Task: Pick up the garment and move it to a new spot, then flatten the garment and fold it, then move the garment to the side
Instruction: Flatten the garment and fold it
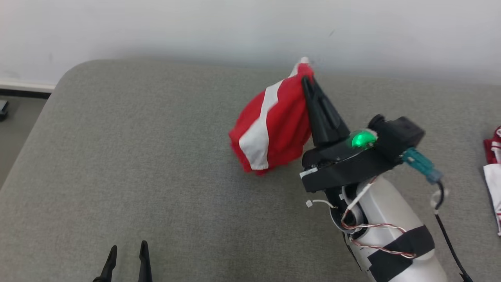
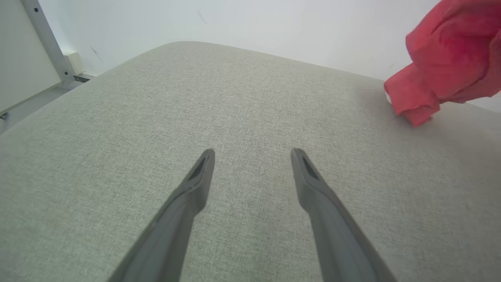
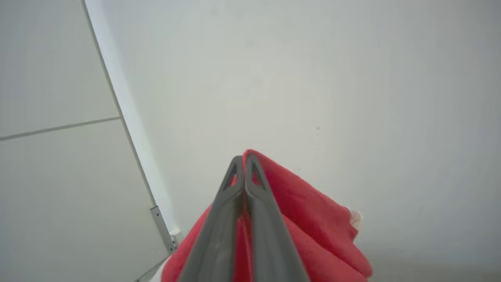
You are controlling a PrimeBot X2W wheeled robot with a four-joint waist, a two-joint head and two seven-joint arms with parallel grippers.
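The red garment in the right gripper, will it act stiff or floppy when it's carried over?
Probably floppy: the red garment hangs in a crumpled bunch from the right gripper, which pinches only its top edge. It likely weighs little, since that small pinch holds it. Its low folds may drag on the gray cushion.

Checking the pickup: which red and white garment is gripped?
The bunched garment near the wall, clamped in the right pincer; the other garment lies untouched at the right edge.
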